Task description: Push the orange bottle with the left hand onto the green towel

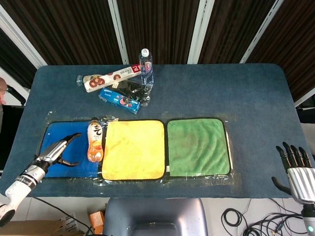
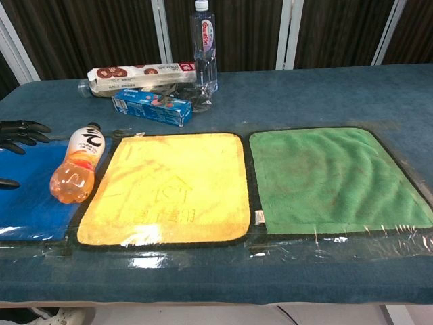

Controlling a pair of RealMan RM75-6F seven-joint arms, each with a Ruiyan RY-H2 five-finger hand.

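The orange bottle (image 1: 95, 142) (image 2: 79, 164) lies on its side on the blue towel (image 1: 59, 162) (image 2: 30, 196), right at the edge of the yellow towel (image 1: 133, 150) (image 2: 166, 188). The green towel (image 1: 198, 146) (image 2: 335, 176) lies flat to the right of the yellow one. My left hand (image 1: 58, 153) (image 2: 17, 139) hovers over the blue towel, left of the bottle, fingers spread and holding nothing. My right hand (image 1: 297, 164) stands off the table's right front corner, fingers apart and pointing forward, holding nothing.
At the back of the blue table (image 1: 246, 93) stand a clear water bottle (image 1: 145, 66) (image 2: 205, 44), a long biscuit box (image 1: 109, 78) (image 2: 139, 76), a blue snack box (image 1: 119, 100) (image 2: 152, 108) and a dark wrapper (image 1: 130, 89).
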